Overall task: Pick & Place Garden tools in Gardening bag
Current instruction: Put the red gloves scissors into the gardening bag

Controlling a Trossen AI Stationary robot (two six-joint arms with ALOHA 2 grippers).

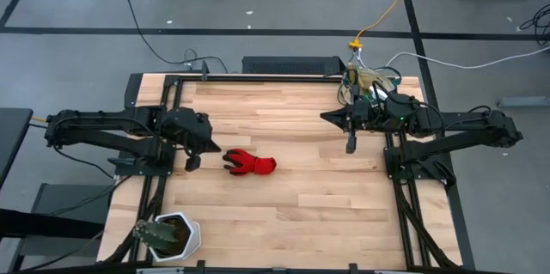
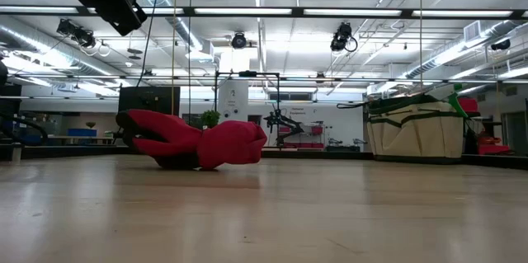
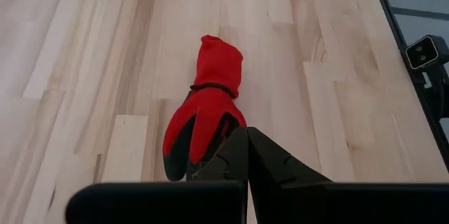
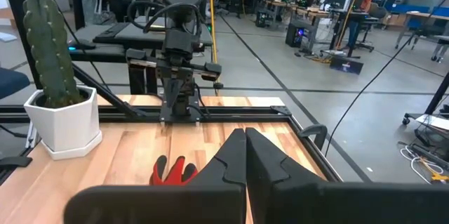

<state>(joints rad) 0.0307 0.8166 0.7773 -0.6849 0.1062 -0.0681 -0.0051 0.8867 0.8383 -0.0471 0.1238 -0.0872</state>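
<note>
Glove [image 1: 250, 164] lies mid-worktop [image 1: 292, 205], closed left tool [image 1: 190, 163] just beside it, closed right tool [image 1: 351, 146] well apart at right.

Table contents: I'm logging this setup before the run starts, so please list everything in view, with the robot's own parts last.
Red glove: one, red with dark palm, lying flat near the table's middle, just ahead of the left gripper.
Gardening bag: one, beige with green trim, upright at the table's far right edge in the low view; items stick out of its top, too small to identify.
White pot: one, white, holding a green cactus, at the table's near left corner.
Table: one, light wood planks.
Left gripper: one, dark, shut, raised beside the glove.
Right gripper: one, dark, shut, over the table's right side.
</note>
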